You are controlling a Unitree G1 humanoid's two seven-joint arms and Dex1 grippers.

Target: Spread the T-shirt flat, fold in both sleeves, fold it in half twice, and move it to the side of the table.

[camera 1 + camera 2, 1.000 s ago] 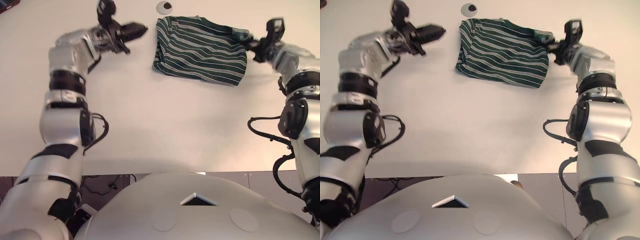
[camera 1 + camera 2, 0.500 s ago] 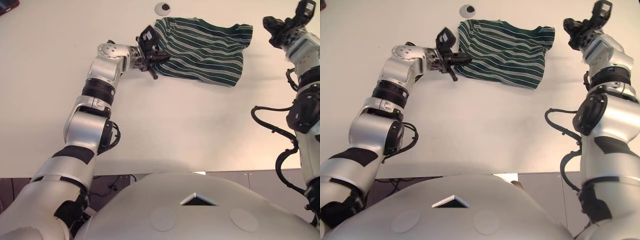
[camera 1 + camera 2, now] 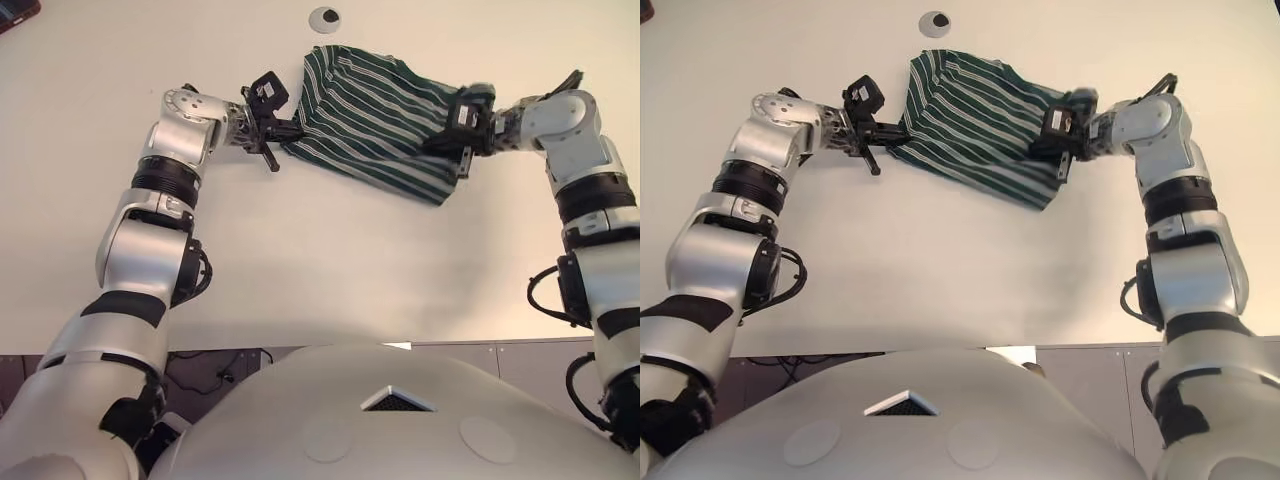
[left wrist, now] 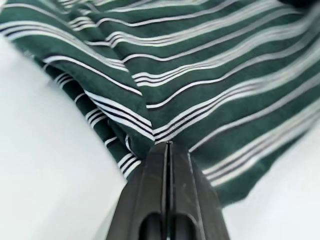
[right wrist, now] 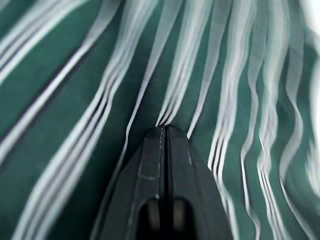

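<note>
— Left gripper (image 3: pixel 290 135) first: what is it doing?
— Its fingers are pressed together on the near-left corner of the T-shirt (image 3: pixel 370 125). In the left wrist view the same gripper (image 4: pixel 166 145) shows no gap between the fingers, and the striped folds run right up to the tips.
— And the right gripper (image 3: pixel 435 145)?
— Pinched shut on the cloth at the shirt's three o'clock side. In its own wrist view the gripper (image 5: pixel 162 129) has creases fanning out from the closed tips.
— Where does the shirt lie?
— Spread fairly flat, with a few folds, on the far middle of the table (image 3: pixel 300 260), about twelve to one o'clock from the robot, held between the two grippers.
— Which way does it run?
— Slantwise. Its long axis goes from about ten o'clock, at the far corner, to about four o'clock, where the near corner points toward the robot's right. The white stripes follow roughly that line.
— Anything else nearby?
— One small round disc (image 3: pixel 324 16) with a dark centre, just beyond the shirt at eleven o'clock, not touching it.
</note>
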